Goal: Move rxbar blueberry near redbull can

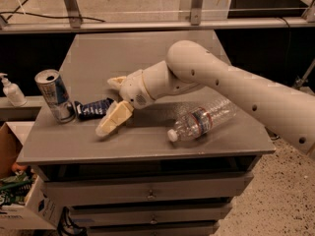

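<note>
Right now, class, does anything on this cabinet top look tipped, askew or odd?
Only the water bottle, lying on its side near the front edge. The redbull can stands, the rxbar blueberry lies flat beside it, and the gripper is open at its end.

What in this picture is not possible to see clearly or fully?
All in the camera view:
- rxbar blueberry: right end hidden behind the open claw beside it.
- Whether it touches the redbull can: too close to tell.
- Wrapper lettering: too small.
- Arm: cut off by right edge.
</note>
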`<act>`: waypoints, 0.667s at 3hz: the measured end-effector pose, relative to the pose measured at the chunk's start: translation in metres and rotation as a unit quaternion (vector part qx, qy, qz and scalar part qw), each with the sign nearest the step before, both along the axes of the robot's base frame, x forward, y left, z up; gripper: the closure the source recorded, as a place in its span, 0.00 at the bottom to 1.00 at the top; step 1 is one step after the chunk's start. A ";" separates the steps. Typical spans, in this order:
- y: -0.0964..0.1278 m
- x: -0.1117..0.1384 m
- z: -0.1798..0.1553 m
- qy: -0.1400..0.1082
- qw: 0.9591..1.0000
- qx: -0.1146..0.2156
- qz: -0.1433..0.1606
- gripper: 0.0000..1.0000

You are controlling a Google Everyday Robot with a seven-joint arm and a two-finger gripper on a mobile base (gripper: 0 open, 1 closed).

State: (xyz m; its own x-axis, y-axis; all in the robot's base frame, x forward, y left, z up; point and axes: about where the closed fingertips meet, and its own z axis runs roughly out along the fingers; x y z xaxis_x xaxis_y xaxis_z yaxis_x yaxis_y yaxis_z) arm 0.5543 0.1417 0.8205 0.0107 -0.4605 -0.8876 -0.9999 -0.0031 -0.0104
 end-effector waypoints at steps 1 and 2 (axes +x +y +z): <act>-0.010 0.003 0.014 -0.010 1.000 0.007 -0.011 0.00; -0.037 0.013 0.043 -0.035 0.999 0.013 -0.037 0.00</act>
